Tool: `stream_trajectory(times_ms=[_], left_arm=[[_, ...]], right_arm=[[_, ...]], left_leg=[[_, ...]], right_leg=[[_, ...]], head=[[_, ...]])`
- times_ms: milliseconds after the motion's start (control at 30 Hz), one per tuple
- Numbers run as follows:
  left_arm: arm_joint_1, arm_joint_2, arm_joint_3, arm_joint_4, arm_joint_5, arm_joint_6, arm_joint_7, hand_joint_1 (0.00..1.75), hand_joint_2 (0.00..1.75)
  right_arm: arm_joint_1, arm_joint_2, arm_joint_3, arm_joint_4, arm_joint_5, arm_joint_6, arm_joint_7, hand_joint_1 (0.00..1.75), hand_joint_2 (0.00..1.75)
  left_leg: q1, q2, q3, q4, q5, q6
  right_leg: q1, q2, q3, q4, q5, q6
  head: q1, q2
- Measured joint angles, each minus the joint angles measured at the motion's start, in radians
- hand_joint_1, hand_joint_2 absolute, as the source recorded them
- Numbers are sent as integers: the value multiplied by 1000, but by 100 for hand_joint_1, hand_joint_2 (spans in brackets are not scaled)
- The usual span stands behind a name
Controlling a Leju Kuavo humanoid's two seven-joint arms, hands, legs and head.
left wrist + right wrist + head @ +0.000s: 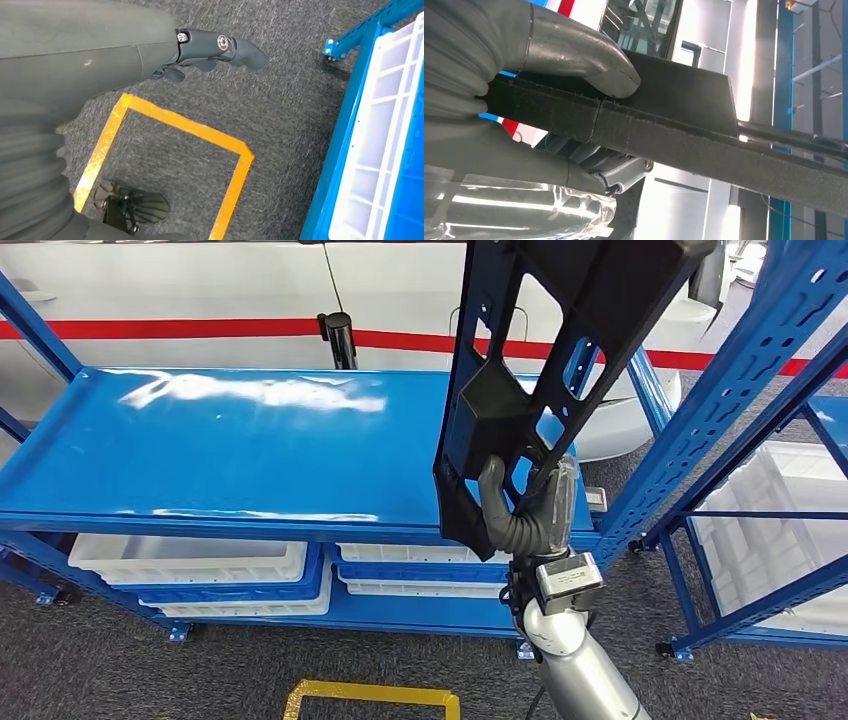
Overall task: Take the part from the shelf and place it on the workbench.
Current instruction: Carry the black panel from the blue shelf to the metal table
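Between thumb and fingers of the right hand [528, 512]: long black moulded plastic part [545, 370], gripped at its lower end, raised upright above blue steel shelf [230, 450]; left hand [210, 50] empty, fingers loosely apart; workbench placement outstanding.

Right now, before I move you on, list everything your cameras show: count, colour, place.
Long black plastic part with cut-outs: one, black, held upright over the right end of the shelf top.
Blue metal shelf rack: one, blue, straight ahead, its glossy top bare.
Second blue rack: one, blue, to the right.
White plastic bins: several, white, on the lower shelf; another in the right rack.
Yellow floor tape square: one, yellow, on grey carpet.
White vehicle body with red belt in front: behind the shelf.
Right hand: grips the part's lower end.
Left hand: hangs above the floor, holding nothing.
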Motion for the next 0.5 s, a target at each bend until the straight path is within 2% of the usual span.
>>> stream_trajectory(times_ms=[67, 100, 133, 200, 233, 267, 300, 400, 433, 500], left_arm=[[0, 0, 0, 1, -2, 1, 0, 0, 175], [1, 1, 0, 1, -3, 1, 1, 0, 175], [1, 1, 0, 1, -4, 1, 1, 0, 175], [1, 2, 0, 2, -5, 1, 4, 0, 175], [1, 2, 0, 2, -7, 0, 5, 0, 175], [1, 2, 0, 2, -8, 0, 7, 0, 175], [0, 2, 0, 3, -10, 0, 8, 0, 175], [-3, 2, 0, 3, -13, 0, 9, 0, 175], [-4, 2, 0, 3, -13, 1, 10, 0, 175], [-5, 2, 0, 3, -14, 2, 11, 0, 175]], right_arm=[[0, 0, 0, 0, 0, -1, 0, 175, 175], [0, 0, 0, 0, 0, 0, 0, 175, 175], [0, 1, 0, 0, -1, 0, 0, 175, 175], [1, 1, 0, 0, -2, 1, -3, 175, 175], [2, 1, 0, 0, -1, 2, -4, 175, 175], [4, 0, 0, 0, -1, 2, -5, 175, 175], [5, 0, 0, 0, -1, 3, -6, 175, 175], [6, 2, 0, -3, 0, 4, -7, 175, 175], [5, 2, 0, -4, 0, 4, -8, 175, 175], [3, 4, 0, -6, 0, 6, -8, 175, 175]], left_leg=[[6, -2, -8, 10, -6, -12], [9, -3, -18, 37, -30, -19], [13, -5, -34, 84, -68, -26], [19, -6, -77, 214, -153, -41], [23, -6, -89, 261, -177, -46], [26, -6, -85, 276, -183, -49], [28, -6, -59, 250, -171, -49], [28, -9, 75, 52, -112, -38], [24, -10, 99, 12, -104, -31], [15, -10, 103, -1, -94, -16]], right_leg=[[-8, -1, -3, -2, 13, -13], [-13, -1, -5, -4, 20, -19], [-17, -2, -9, -5, 26, -23], [-15, -3, -22, -4, 36, -27], [-15, -3, -29, -4, 41, -26], [-14, -3, -36, -3, 47, -25], [-14, -2, -42, -3, 52, -22], [-13, -1, -53, -4, 67, -8], [-12, -1, -54, -5, 71, -3], [-11, -2, -55, -10, 82, 12]], head=[[0, 0], [-2, 0], [-4, 0], [-6, 0], [-6, 0], [-6, 0], [-6, 0], [-6, 0], [-5, 0], [-3, 0]])
